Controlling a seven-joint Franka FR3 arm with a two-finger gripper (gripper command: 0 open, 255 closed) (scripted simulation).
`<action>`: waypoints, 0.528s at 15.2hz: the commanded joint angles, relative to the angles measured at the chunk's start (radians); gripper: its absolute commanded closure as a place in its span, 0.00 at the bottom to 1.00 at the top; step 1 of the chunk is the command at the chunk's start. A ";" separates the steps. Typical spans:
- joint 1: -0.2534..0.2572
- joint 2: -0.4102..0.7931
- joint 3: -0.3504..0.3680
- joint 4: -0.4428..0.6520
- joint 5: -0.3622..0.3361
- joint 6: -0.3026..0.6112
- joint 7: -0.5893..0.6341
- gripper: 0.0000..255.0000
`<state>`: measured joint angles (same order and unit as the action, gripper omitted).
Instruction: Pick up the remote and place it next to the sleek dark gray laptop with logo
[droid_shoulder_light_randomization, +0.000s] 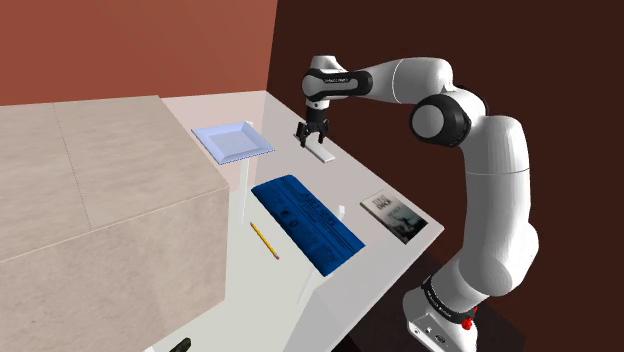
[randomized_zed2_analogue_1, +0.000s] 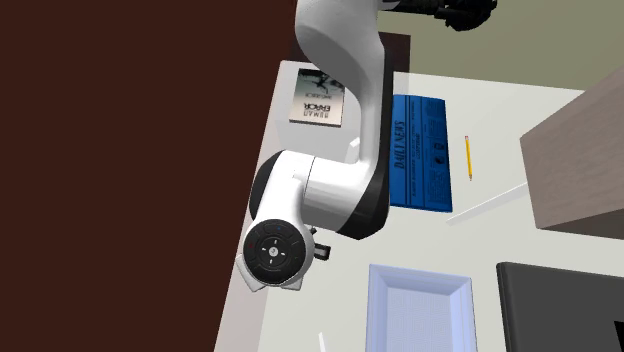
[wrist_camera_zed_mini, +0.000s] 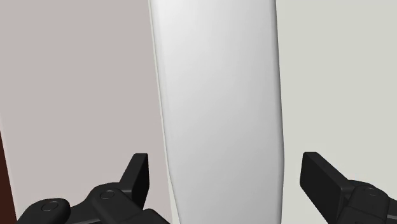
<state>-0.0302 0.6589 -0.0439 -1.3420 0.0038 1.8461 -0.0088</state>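
At the shoulder view's left a big beige block (droid_shoulder_light_randomization: 90, 190) runs off the frame and hides whatever stands behind it. The dark grey laptop (randomized_zed2_analogue_1: 565, 305) shows at the second exterior view's lower right, cut off by the edges, so I cannot make out its logo. Next comes a shallow pale tray (droid_shoulder_light_randomization: 232, 140) on the white table (droid_shoulder_light_randomization: 285, 165). Nearer lie a yellow pencil (droid_shoulder_light_randomization: 264, 240) and a blue newspaper (droid_shoulder_light_randomization: 305, 222), whose masthead reads "DAILY NEWS" in the second exterior view. Right of the tray, towards the table's far right edge, the white remote (droid_shoulder_light_randomization: 323, 154) lies flat with the black gripper (droid_shoulder_light_randomization: 312, 140) directly over it. In the wrist view its fingers (wrist_camera_zed_mini: 137, 175) are spread to either side of the remote, touching nothing. Further right a grey booklet (droid_shoulder_light_randomization: 395, 215) lies by the edge, its cover lettering too hard to read. The white arm (droid_shoulder_light_randomization: 500, 170) rises from its own stand.
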 joint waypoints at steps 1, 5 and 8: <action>0.000 0.000 0.000 0.000 0.000 0.000 0.000 0.00; 0.000 0.000 0.000 0.000 0.000 0.000 0.000 1.00; 0.000 0.000 0.000 0.000 0.000 0.000 0.000 1.00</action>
<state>-0.0303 0.6589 -0.0439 -1.3425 0.0038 1.8463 -0.0089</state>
